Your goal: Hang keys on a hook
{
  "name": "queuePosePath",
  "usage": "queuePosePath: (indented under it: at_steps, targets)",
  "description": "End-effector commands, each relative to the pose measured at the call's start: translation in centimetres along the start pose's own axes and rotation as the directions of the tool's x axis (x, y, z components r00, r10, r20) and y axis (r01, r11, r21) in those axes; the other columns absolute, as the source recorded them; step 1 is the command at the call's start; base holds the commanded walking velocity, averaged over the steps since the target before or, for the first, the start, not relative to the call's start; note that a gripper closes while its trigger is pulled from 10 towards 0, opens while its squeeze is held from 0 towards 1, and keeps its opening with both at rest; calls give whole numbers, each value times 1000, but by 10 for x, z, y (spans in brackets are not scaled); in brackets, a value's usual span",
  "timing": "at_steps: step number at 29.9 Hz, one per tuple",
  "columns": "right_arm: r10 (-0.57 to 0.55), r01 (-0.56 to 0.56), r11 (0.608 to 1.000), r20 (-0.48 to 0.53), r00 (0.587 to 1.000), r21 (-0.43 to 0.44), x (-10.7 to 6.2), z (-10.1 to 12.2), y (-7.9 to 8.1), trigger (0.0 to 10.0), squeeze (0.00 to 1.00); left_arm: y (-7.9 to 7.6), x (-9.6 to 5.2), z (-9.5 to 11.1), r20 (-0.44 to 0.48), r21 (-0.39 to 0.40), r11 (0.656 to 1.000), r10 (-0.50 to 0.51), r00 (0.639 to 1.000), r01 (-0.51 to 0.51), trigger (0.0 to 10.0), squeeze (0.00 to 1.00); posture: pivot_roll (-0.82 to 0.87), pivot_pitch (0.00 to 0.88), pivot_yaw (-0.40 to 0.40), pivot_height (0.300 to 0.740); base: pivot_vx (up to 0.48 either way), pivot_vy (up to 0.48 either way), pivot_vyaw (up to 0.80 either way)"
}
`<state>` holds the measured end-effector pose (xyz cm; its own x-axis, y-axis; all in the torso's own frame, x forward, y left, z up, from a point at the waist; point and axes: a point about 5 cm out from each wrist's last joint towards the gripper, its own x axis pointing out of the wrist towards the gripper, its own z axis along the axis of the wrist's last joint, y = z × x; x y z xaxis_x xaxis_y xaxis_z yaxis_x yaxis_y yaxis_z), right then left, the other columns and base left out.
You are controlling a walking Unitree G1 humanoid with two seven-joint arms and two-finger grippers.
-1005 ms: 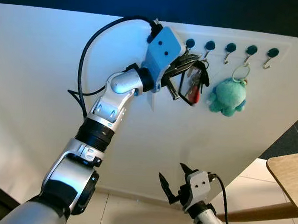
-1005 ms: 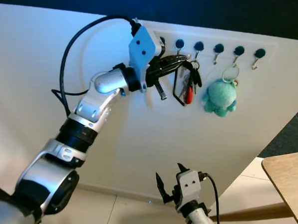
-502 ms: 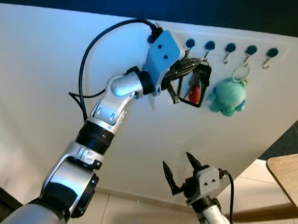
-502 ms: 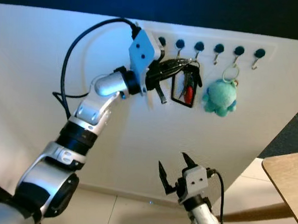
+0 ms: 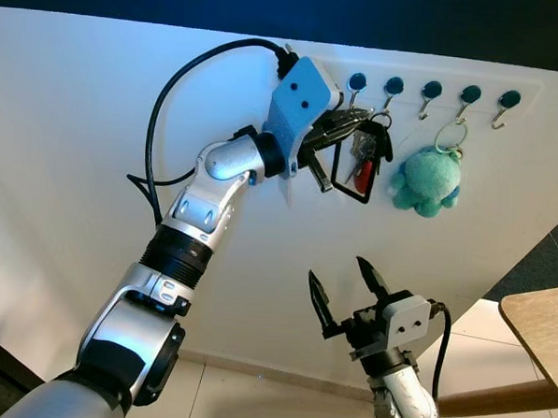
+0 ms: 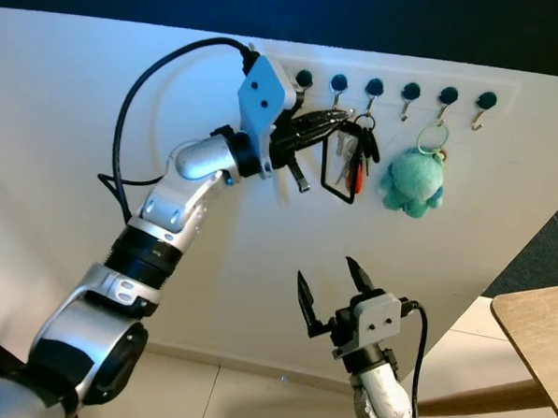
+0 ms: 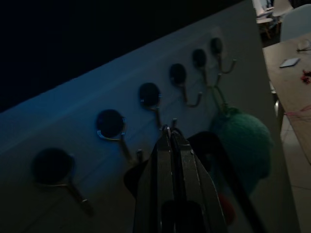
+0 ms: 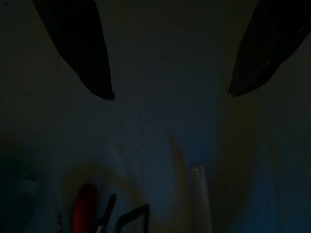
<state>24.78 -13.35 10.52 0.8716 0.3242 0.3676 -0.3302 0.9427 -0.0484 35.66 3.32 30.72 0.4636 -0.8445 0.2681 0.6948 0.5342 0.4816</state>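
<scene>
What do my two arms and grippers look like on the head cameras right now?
Both arms are silver with black joint bands. The left gripper has long black fingers below a light blue wrist housing with two dark holes; a thick black cable loops from it. The right gripper has pointed black fingers on a grey block, with a thinner black cable.

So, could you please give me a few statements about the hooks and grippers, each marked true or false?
1. The left gripper is raised to the hook rack. True.
2. The right gripper is shut. False: its fingers are spread apart, below the rack.
3. A teal plush toy hangs from one hook. True.
4. The keys lie on the floor. False: they are up at the hooks, by the left gripper.
5. The left gripper's fingers are wide open. False: in the left wrist view they are pressed together.
</scene>
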Motion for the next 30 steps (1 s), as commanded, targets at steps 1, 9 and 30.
queuePosePath:
  at_steps: [1,9,30]
  targets:
    - [-9,9,1000,-2,1000,22,1,2,1,10000,0,4,2,1,-8,-4,1000,21,1000,-21,10000,0,37,55,7,740,0,0,0]
    - [-2,2,999,-9,1000,37,1,3,4,10000,0,10,0,-1,-17,-13,999,52,999,-52,10000,0,40,56,5,740,0,0,0]
    - [7,-5,999,-39,999,53,1,3,4,10000,0,2,-4,-20,-146,-85,996,4,989,-16,10000,0,39,53,3,740,0,0,0]
